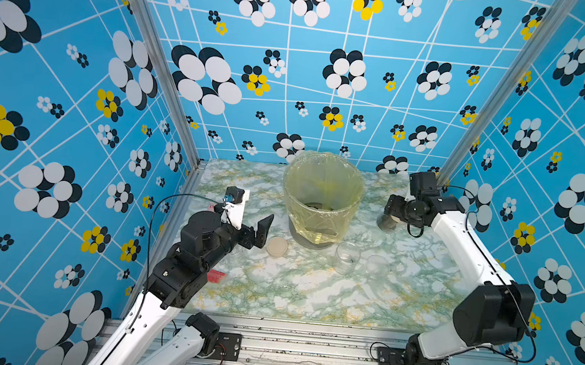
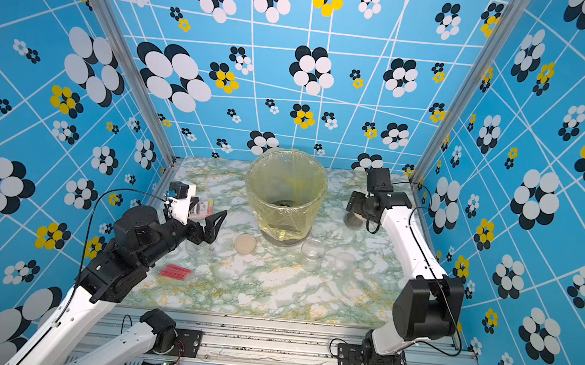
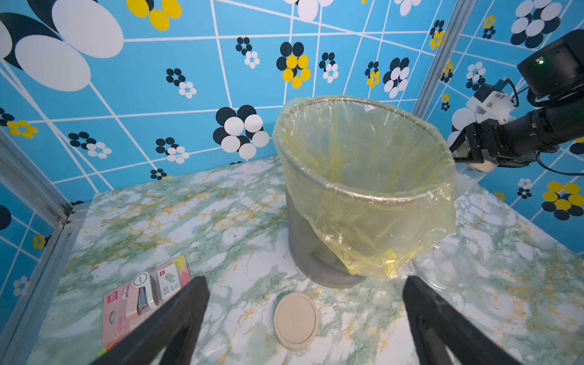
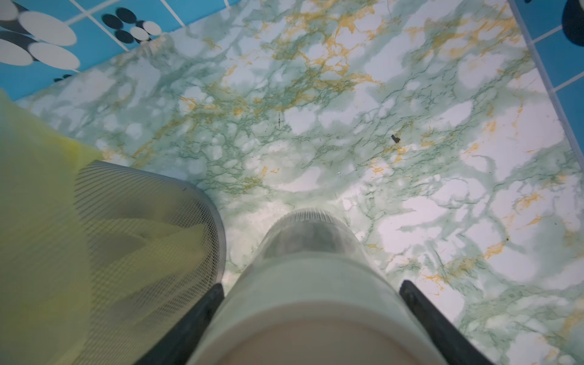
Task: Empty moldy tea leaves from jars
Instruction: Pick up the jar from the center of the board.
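Currently my left gripper [image 3: 305,281] hangs wide open and empty above a loose beige lid [image 3: 296,320] on the table [image 1: 273,297]. To its right are the yellow-lined bin [image 1: 285,186] and an uncapped, empty-looking jar [image 1: 346,256]. Further right, my right gripper [image 4: 311,287] brackets the capped jar [image 4: 309,252], which is lifted off the table just beside the bin with the moldy tea leaves [image 4: 303,238] dark at its bottom; both fingers are closed on it, one on each side, and hold it. The step in hand appears to be taking up this jar, and the next move calls for lid removal, then tipping over the bin.
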Controlling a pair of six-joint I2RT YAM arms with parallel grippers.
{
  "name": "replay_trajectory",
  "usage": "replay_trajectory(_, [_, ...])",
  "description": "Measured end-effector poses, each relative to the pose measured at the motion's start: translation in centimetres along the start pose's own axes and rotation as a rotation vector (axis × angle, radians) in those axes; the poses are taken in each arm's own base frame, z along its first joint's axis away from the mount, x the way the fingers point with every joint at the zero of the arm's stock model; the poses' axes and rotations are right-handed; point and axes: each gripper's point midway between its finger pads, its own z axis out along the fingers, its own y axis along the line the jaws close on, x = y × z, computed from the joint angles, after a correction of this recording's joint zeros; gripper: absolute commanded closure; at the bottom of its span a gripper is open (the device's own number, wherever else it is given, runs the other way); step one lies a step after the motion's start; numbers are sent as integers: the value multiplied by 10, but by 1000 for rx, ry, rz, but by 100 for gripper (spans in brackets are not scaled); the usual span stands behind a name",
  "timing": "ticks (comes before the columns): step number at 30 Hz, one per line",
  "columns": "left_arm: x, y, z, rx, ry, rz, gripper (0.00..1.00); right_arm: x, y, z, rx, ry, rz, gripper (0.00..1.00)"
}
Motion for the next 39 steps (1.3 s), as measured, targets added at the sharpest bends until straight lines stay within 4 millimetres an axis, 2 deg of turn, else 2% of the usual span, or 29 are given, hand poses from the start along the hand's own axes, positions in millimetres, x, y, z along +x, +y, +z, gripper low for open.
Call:
replay_trajectory(6, [-53,-24,15,116,-54,11,1,-8,5,-57,-87,-109,24,74])
replay_trajectory(9, [-85,-44,33,220,-79,17,1,-8,7,-81,-123,-141,31,75])
replay_trajectory(12, [-106,-59,53,310,-83,20,1,-6,7,-102,-144,-151,31,76])
replay_trajectory(14, [-114,-67,69,359,-75,21,1,-10,11,-120,-166,-157,28,78])
replay_trajectory(17, [-115,-76,86,438,-64,19,1,-25,20,-153,-221,-200,23,78])
replay_trajectory(20, [-113,-83,93,529,-64,10,1,-41,34,-191,-304,-255,14,78])
replay_trajectory(23, [-116,-92,93,623,-84,20,1,-50,49,-219,-396,-279,-2,79])
replay_trajectory(27, [-123,-108,82,736,-123,53,1,-55,71,-231,-504,-250,-22,80])
replay_trajectory(32, [-133,-119,72,826,-180,98,1,-55,93,-220,-601,-149,-17,81])
replay_trajectory(35, [-133,-124,75,874,-205,120,1,-61,110,-217,-668,-111,-12,81])
replay_trajectory(39, [-126,-127,92,920,-207,122,1,-69,129,-221,-741,-87,-14,82])
